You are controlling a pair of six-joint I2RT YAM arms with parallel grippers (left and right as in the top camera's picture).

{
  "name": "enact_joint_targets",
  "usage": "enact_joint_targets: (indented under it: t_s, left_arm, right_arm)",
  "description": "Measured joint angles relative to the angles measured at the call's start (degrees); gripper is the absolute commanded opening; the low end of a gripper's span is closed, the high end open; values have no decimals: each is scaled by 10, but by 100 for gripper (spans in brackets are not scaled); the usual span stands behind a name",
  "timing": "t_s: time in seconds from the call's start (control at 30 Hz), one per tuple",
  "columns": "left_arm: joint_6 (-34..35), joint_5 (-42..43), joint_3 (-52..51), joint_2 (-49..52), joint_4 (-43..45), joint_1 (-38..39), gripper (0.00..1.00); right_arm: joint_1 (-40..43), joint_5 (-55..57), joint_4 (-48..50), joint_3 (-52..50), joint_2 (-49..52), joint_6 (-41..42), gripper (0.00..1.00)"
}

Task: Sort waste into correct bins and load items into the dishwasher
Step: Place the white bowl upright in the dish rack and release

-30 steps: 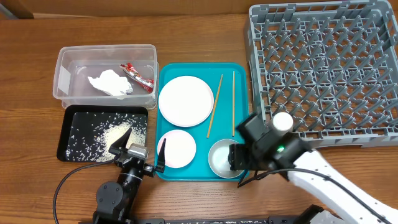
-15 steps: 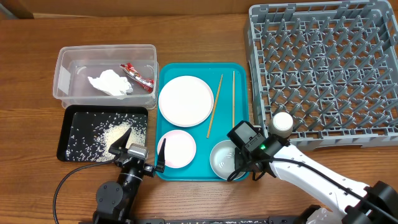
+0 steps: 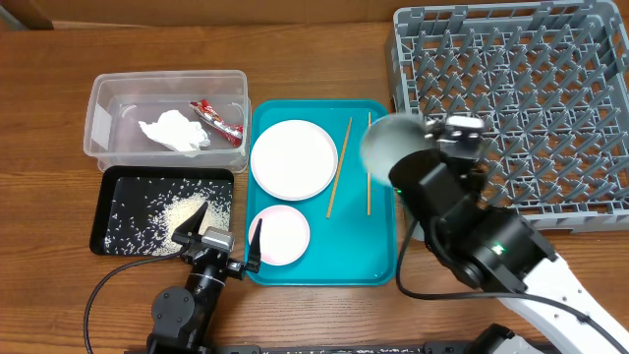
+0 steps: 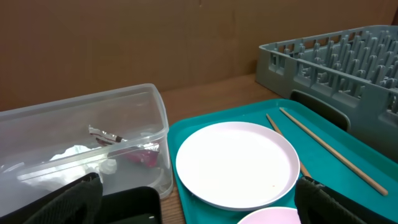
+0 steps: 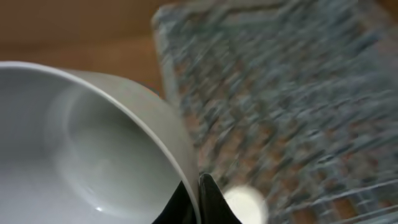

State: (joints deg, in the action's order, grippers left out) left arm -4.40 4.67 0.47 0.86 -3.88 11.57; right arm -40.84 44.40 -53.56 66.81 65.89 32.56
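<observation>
Right tool [image 5: 198,194] has lifted grey bowl [image 3: 391,146] off teal tray [image 3: 346,262].

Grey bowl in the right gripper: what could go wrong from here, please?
1. The right gripper pinches the bowl at only one spot on its rim, and the bowl is tilted. The blur suggests fast motion, so it may slip.
2. The bowl hangs above the chopsticks and the tray; if dropped, it would probably land there.
3. The rack has a raised wall right beside the bowl, which the bowl could strike.
</observation>
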Motion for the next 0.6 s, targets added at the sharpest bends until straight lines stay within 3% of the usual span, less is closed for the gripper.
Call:
enact_joint_targets:
  t_s: [0.2,0.43,0.6]
  left_arm:
    - [0,0,0,0,0,0,100]
    - [0,0,0,0,0,0,100]
    - [0,0,0,0,0,0,100]
  right_arm:
    - [72,160,3,0,43,-9,4]
    - [240,175,49,0,149,-12,4]
    - [291,172,77,0,216,-14,4]
